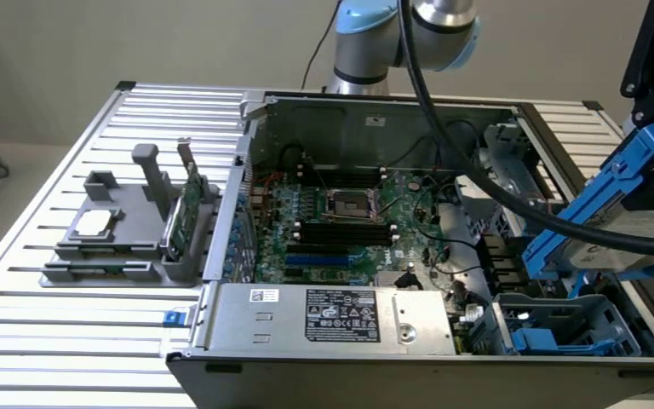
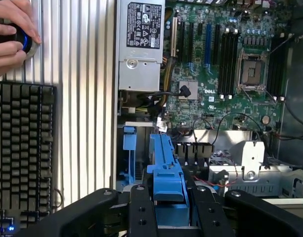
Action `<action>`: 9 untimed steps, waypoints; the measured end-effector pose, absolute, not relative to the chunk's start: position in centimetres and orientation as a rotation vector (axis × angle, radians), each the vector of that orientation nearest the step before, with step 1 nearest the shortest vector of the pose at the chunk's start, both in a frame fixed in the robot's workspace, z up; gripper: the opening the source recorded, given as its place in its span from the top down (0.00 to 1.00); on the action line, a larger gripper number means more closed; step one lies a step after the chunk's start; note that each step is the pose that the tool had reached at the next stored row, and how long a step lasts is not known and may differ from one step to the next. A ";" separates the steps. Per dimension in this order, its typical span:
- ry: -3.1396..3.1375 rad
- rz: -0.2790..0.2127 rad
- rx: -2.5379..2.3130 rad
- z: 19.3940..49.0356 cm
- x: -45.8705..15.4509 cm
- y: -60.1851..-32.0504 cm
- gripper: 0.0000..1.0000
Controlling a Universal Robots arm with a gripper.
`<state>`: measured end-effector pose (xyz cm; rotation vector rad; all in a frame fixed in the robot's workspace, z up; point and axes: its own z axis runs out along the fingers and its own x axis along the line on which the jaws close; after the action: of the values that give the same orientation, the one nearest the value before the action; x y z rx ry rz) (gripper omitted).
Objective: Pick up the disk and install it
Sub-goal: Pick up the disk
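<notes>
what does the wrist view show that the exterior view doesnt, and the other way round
Wrist view adds: a black keyboard on the slatted table and a hand on a round blue-lit knob beside it.
Exterior view adds: the robot arm beyond the case and a grey fixture holding a small silver chip and an upright green card.
Both: the open computer case with its motherboard and labelled power supply, and the disk in blue rails clamped in the gripper.

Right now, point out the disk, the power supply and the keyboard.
disk [image 2: 167, 170], wrist view, on its blue carrier rail.
power supply [image 1: 342, 313], exterior view, on its printed label.
keyboard [image 2: 22, 148], wrist view, on the middle keys.
</notes>
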<state>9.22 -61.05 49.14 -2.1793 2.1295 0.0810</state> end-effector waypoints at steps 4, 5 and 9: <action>2.143 0.081 -2.163 48.6 9.2 -61.5 0.67; 2.147 0.079 -2.158 48.4 9.2 -61.6 0.67; 2.155 0.075 -2.147 47.6 9.2 -61.9 0.67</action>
<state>9.23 -61.94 47.65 -2.1471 2.1546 0.0747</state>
